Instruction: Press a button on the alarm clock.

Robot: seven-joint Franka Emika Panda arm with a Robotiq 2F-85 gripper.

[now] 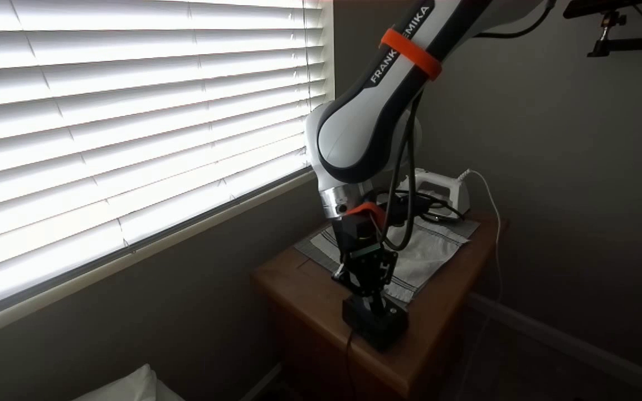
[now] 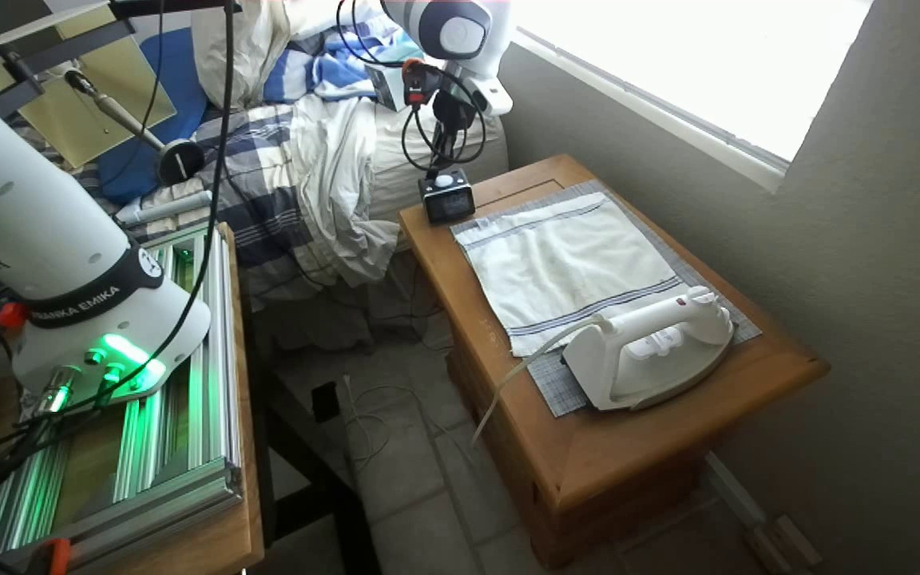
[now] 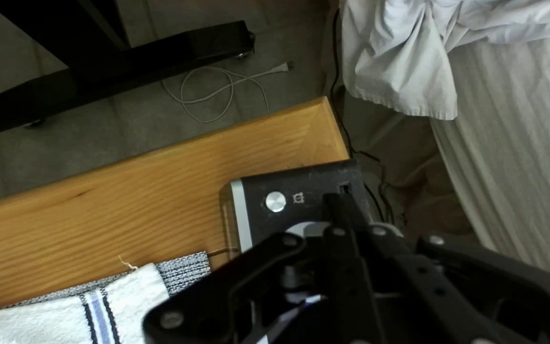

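Backlit white window blinds (image 1: 131, 122), dim grey walls (image 1: 549, 167); wooden nightstand (image 2: 652, 439), rumpled bed (image 2: 332, 160), tiled floor (image 2: 412, 455)

A white clothes iron (image 2: 652, 374) rests flat near one end of the wooden counter (image 2: 588, 451), partly over a grey woven placemat (image 2: 552, 389), its pale cord (image 2: 499, 391) running down past the edge. A white towel (image 2: 564, 263) with dark stripes lies spread on the placemat. Near the counter's opposite end is a bed (image 2: 388, 172) with a plaid blanket (image 2: 256, 172) and a rumpled white sheet (image 2: 340, 184). White slatted blinds (image 1: 131, 122) hang, backlit, on a grey wall (image 1: 187, 295). Looped white cable (image 3: 279, 69) with a plug lies on the tiled floor (image 2: 404, 495).
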